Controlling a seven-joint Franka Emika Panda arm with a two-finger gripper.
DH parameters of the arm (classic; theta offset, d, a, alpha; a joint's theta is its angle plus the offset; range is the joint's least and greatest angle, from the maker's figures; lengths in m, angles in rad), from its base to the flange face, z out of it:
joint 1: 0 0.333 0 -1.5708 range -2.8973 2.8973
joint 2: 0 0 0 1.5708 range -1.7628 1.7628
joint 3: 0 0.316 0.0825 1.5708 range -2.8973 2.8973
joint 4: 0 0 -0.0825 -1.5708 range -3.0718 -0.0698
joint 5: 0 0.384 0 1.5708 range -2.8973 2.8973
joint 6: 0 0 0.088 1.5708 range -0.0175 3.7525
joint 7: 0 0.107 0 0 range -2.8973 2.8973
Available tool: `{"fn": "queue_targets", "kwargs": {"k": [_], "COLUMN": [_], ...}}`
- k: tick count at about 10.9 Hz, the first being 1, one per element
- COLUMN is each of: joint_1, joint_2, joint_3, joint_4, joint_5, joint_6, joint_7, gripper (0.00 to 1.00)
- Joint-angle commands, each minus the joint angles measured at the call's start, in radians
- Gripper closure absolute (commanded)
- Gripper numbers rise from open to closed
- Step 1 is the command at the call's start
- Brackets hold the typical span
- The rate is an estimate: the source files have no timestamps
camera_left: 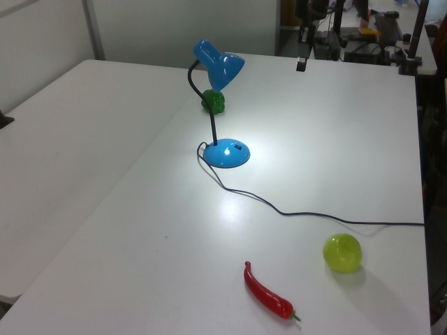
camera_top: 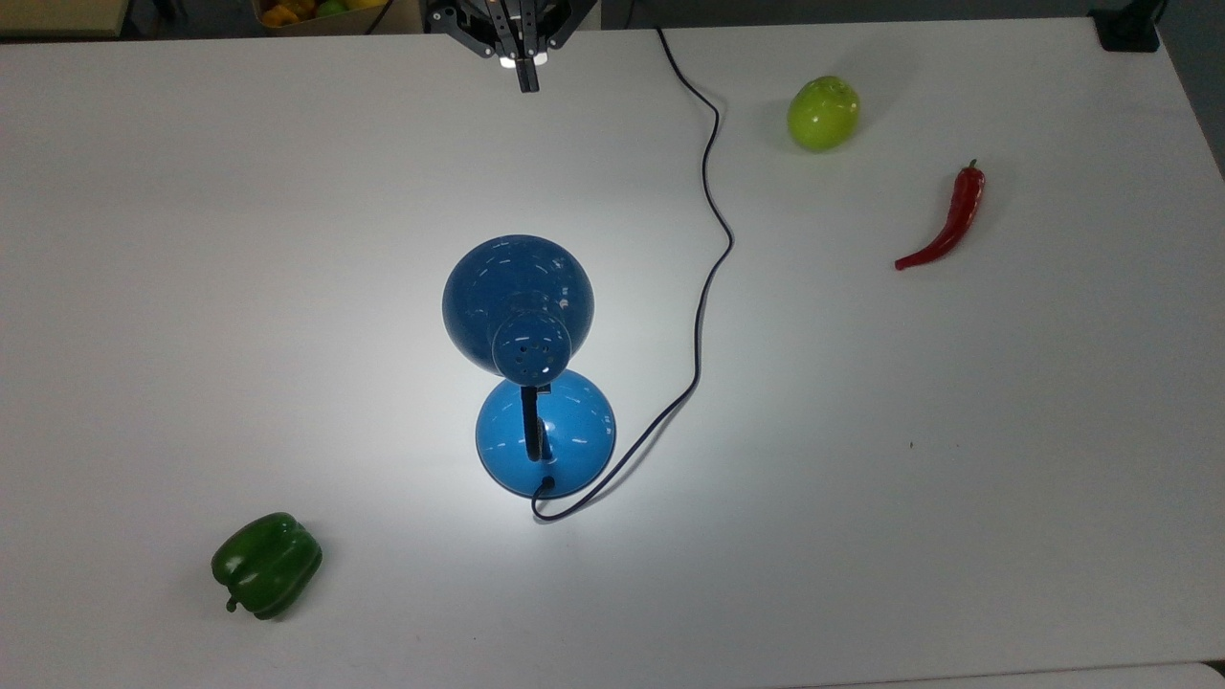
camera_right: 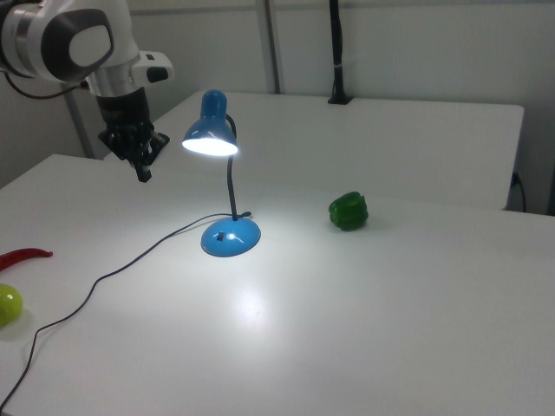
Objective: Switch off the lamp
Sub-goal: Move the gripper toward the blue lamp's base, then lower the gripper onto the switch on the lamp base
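The blue lamp [camera_top: 518, 304] stands mid-table with its bulb lit, casting a bright patch on the white table. Its domed shade [camera_right: 211, 132] hangs over the round blue base [camera_right: 231, 236], which carries a small dark switch [camera_left: 237, 146]. A thin black cord [camera_top: 709, 249] runs from the base to the table's far edge. My gripper [camera_top: 527, 84] hangs shut and empty above the table at the top view's upper edge, well away from the lamp. In the right view the gripper [camera_right: 143, 175] is left of the shade; in the left view the gripper [camera_left: 300, 65] is right of it.
A green bell pepper [camera_top: 266, 564] lies at the top view's lower left. A green apple [camera_top: 822, 113] and a red chili [camera_top: 947, 220] sit at the top view's upper right. The white table [camera_top: 957, 478] has open room around the lamp.
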Motion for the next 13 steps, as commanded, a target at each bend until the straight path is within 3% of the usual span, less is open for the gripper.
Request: {"fn": "queue_targets", "kwargs": {"k": [1,6,13], "joint_1": [0.02,0.029,0.039], "joint_2": [0.022,0.071,0.192], "joint_3": [-0.004,-0.004,-0.003], "joint_4": [-0.064,-0.176,-0.22], "joint_5": [0.026,0.012,0.012], "joint_6": [0.05,0.273,0.586], "joint_7": [-0.031,-0.031,-0.017], "gripper": [1.0,1.0,1.0]}}
